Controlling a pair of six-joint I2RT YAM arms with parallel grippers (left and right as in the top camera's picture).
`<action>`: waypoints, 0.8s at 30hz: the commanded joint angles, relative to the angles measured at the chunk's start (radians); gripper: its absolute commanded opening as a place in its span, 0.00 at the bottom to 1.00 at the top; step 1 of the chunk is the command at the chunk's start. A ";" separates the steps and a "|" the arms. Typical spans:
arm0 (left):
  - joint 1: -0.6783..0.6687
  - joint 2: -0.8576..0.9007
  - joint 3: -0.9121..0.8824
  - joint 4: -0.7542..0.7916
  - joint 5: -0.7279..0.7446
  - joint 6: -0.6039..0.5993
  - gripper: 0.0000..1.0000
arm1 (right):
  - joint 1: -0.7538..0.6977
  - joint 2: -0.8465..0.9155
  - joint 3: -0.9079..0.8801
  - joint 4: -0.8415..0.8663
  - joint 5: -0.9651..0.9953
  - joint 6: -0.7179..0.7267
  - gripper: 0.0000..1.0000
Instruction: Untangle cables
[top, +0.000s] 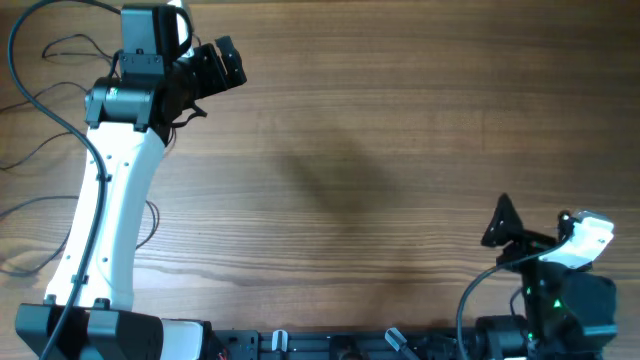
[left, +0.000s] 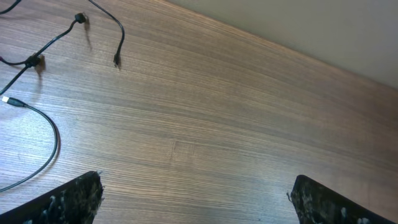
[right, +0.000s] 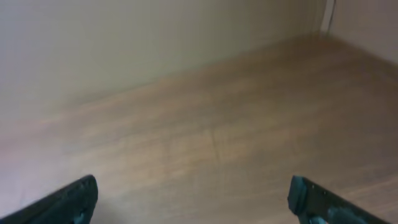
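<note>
At the desk's (top: 400, 120) near right corner, the right gripper (top: 503, 222) sits with its jaws wide apart and empty. The left gripper (top: 222, 62) hovers by the far left corner, also spread wide and holding nothing. The cables (left: 55, 41) lie loose along the left edge, apart from both.

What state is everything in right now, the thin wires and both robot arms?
cables, lying loose on the table, held by nothing.
left fingers, wide open, empty, near the cables.
right fingers, wide open, empty.
</note>
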 joint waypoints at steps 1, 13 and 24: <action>0.000 -0.011 0.016 0.002 -0.007 0.019 1.00 | -0.038 -0.076 -0.129 0.126 -0.037 0.006 1.00; 0.000 -0.011 0.016 0.002 -0.007 0.019 1.00 | -0.038 -0.150 -0.547 0.790 -0.140 -0.169 1.00; 0.000 -0.011 0.016 0.002 -0.007 0.019 1.00 | -0.038 -0.149 -0.546 0.678 -0.201 -0.282 1.00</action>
